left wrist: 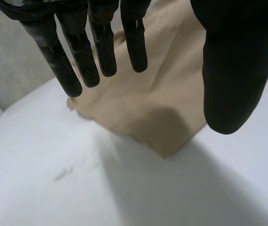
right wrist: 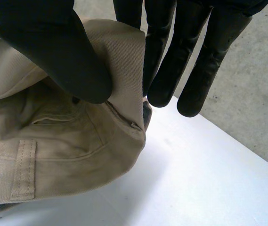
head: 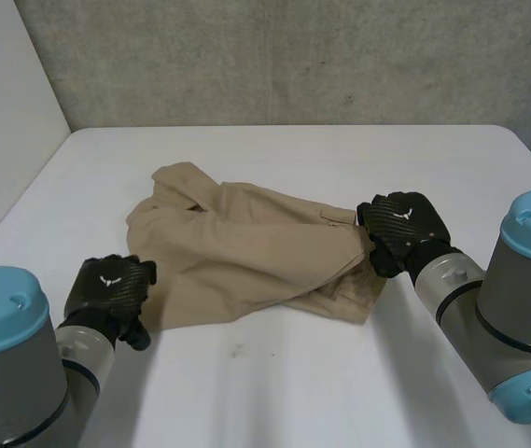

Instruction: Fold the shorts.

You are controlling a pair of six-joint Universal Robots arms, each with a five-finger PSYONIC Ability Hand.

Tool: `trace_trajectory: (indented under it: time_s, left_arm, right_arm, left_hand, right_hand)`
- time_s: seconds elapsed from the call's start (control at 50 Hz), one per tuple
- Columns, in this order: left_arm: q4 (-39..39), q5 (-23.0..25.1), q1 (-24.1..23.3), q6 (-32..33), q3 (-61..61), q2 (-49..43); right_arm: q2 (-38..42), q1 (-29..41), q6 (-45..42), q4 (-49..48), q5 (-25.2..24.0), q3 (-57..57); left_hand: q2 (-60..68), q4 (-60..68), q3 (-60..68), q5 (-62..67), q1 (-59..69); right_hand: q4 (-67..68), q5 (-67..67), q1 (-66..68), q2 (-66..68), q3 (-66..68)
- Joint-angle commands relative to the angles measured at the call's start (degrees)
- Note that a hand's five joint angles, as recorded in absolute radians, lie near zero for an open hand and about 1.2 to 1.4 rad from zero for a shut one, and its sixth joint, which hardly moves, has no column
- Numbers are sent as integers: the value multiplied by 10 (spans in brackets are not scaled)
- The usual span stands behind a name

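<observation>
Tan shorts (head: 246,247) lie bunched and partly folded over in the middle of the white table (head: 293,383). My left hand (head: 108,291) hovers at their near left corner. In the left wrist view its fingers (left wrist: 103,49) are straight and the thumb stands apart, above a corner of the shorts (left wrist: 164,110), holding nothing. My right hand (head: 400,226) is at the shorts' right edge. In the right wrist view its thumb (right wrist: 53,52) and fingers pinch a raised fold of the shorts (right wrist: 63,160) near a belt loop.
A grey concrete wall (head: 293,56) runs behind the table and a white panel (head: 4,121) stands at the left. A small dark smudge (head: 237,352) marks the table in front of the shorts.
</observation>
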Motion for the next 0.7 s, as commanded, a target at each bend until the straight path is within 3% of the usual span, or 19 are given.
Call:
trace_trajectory:
  time_s: [0.02, 0.7]
  left_arm:
    - [1, 3, 27, 0, 23, -57]
    - [2, 2, 27, 1, 148, -202]
  right_arm:
    - [0, -3, -1, 0, -1, 4]
    - [10, -1, -1, -1, -2, 10]
  left_hand:
    - [114, 114, 114, 111, 115]
    - [182, 181, 182, 178, 182]
  right_hand:
    - [117, 136, 237, 127, 126]
    - [117, 136, 237, 127, 126]
